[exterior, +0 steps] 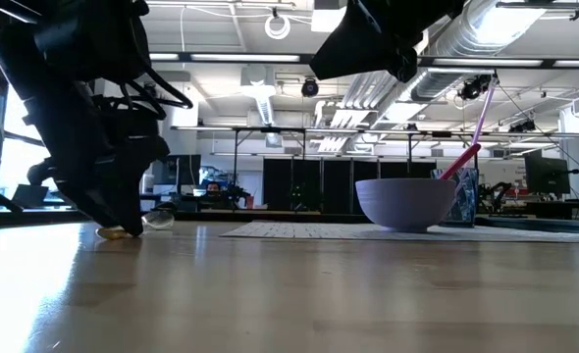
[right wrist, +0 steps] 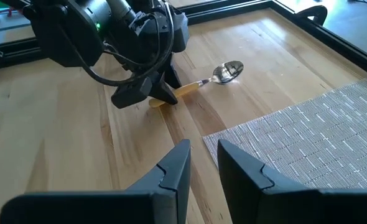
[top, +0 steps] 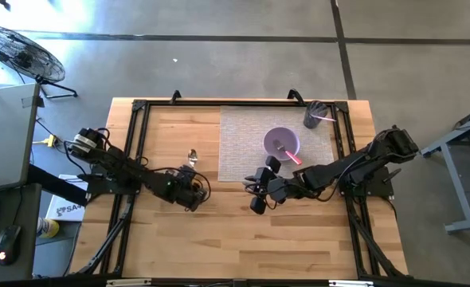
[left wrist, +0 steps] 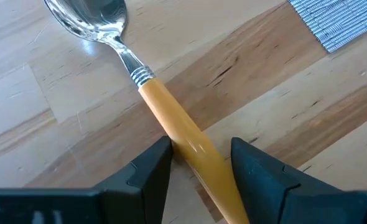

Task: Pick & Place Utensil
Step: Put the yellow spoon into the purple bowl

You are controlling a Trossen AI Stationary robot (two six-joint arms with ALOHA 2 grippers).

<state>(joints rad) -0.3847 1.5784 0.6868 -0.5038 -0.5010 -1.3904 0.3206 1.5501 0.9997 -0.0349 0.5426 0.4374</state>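
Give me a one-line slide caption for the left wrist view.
Left claw straddles the yellow handle of a spoon lying on the wooden table, fingers not yet closed.

Bright overhead light; glare on the spoon (left wrist: pixel 90 15) bowl.

A robotics lab or workshop, by every sign: bare concrete floor (top: pixel 219 64) around the wooden tabletop (top: pixel 219 239), a floor fan (top: pixel 16 52) beyond its corner, exposed ducts (exterior: pixel 505 39) and strip lights overhead, more benches and monitors (exterior: pixel 545 176) far behind the tabletop.
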